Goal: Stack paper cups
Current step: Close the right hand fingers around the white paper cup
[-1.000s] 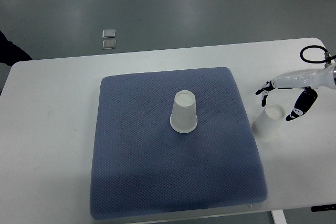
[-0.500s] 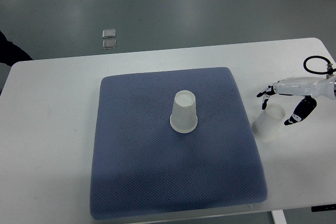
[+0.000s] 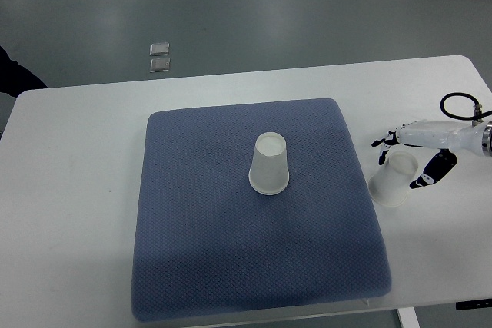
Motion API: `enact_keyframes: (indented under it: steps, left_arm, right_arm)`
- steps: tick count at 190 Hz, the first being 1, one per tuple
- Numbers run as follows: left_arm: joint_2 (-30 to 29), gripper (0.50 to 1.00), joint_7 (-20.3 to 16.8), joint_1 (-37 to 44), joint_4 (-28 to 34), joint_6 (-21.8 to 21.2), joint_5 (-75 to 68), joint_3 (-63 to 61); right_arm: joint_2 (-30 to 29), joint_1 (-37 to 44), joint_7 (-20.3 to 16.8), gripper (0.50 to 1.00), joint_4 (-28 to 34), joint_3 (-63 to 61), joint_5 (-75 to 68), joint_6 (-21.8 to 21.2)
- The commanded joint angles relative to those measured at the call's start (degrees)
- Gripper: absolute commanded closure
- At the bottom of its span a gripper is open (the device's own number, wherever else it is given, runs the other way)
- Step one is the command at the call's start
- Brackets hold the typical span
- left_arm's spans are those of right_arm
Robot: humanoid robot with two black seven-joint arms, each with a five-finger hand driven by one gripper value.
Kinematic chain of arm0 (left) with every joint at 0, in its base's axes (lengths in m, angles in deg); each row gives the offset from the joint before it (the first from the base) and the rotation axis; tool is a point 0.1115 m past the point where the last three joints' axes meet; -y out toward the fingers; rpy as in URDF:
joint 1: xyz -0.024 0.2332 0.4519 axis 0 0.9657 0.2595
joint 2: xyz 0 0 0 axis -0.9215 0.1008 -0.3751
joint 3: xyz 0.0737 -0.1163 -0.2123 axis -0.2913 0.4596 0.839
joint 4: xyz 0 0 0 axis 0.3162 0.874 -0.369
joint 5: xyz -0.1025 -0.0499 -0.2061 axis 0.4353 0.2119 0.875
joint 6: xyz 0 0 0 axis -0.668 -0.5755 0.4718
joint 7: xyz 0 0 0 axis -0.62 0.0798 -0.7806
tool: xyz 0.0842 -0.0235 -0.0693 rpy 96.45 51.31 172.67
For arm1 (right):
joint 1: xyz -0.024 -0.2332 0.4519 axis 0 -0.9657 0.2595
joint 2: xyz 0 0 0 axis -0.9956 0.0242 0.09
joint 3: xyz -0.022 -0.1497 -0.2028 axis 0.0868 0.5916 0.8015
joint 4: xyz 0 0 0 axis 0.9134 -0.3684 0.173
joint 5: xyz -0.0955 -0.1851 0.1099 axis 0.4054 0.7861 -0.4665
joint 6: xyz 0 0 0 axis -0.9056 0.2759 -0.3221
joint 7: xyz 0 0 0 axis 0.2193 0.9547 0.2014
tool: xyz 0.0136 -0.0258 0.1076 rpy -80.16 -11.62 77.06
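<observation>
Right now the right hand (image 3: 411,155) comes in from the table's (image 3: 77,190) right edge, fingers spread and curved around the upper part of a paper cup (image 3: 391,178). Fingertips (image 3: 382,142) sit on the cup's far side, the thumb on its near side; whether they press the wall or only bracket it, I cannot tell. No firm grip visible.

Edges and room: this cup stands upside down on bare tabletop, just beside the right edge of the blue mat (image 3: 231,266) but not on it. Between hand and mat edge the gap is narrow. To the hand's left, well apart, a second paper cup (image 3: 269,164) stands upside down near the mat's middle, with open mat all around it. Near side of the hand: bare tabletop down to the table's front edge.

Materials and shapes: both cups white, smooth, tapered, wide rim down, flat base up. Mat dark blue, dimpled weave, squarish with rounded corners. Table white, smooth, rounded corners. Hand white shell with dark joints; a black cable loop (image 3: 457,105) sits at the wrist. Grey floor beyond, with two small clear squares (image 3: 160,56) lying on it.
</observation>
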Motion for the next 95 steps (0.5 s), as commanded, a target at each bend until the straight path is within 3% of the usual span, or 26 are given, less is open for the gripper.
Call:
enact_keyframes:
  steps: [1,95]
  left_arm:
    - [0.00,0.500,0.07,0.00,0.00,0.00,0.00,-0.01]
    - [0.00,0.500,-0.02,0.00,0.00,0.00,0.00,0.08]
  right_arm:
    - [-0.55,-0.62,0.00,0.593,-0.90,0.00,0.11,0.81]
    - [-3.71,-2.82,0.00,0.630,-4.85,0.00,0.11,4.15]
